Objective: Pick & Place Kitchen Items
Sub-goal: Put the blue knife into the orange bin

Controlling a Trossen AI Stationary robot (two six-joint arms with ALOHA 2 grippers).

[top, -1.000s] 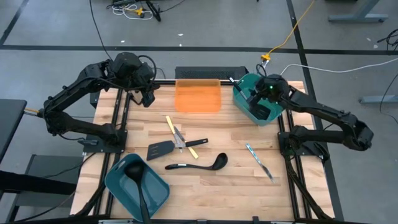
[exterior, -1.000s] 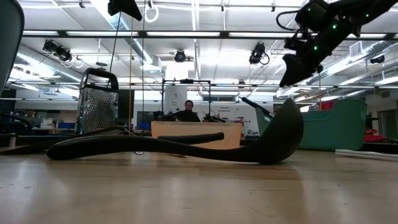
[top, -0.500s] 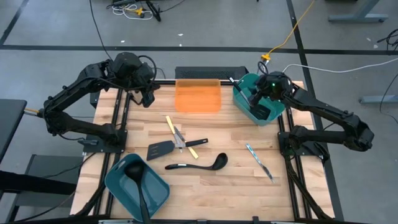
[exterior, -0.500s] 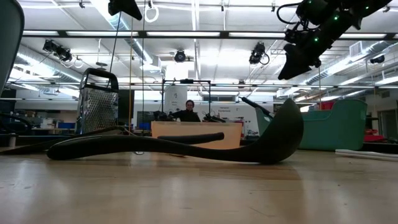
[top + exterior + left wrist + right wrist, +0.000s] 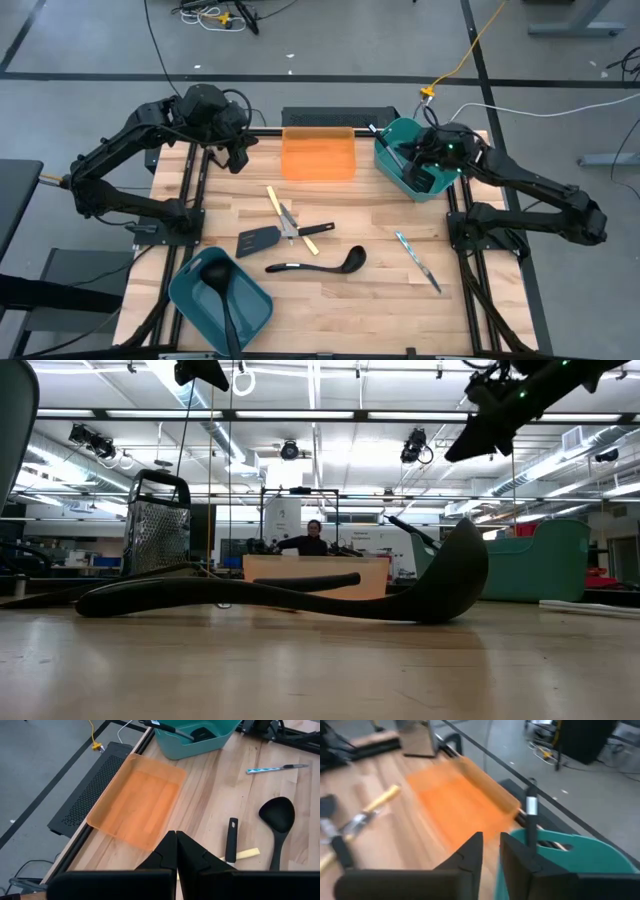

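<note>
The right gripper [image 5: 424, 157] has risen above the far-right bin [image 5: 415, 160] and drawn its jaws nearly together, holding nothing. The left gripper [image 5: 238, 158], pressed shut, waits far left beside the tray [image 5: 318, 155]. Ladle [image 5: 318, 264], spatula [image 5: 258, 240] and knife [image 5: 418, 260] lie mid-table. The word "Equipment" is readable in the background.

Wooden table [image 5: 380, 290], teal bins [image 5: 220, 295], orange tray [image 5: 318, 155], ladle [image 5: 320, 265], knife [image 5: 418, 260]

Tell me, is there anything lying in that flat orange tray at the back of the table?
No: seen from above, the orange tray shows only its own bare bottom, while the utensils lie on the wooden table or in the teal bins.
</note>
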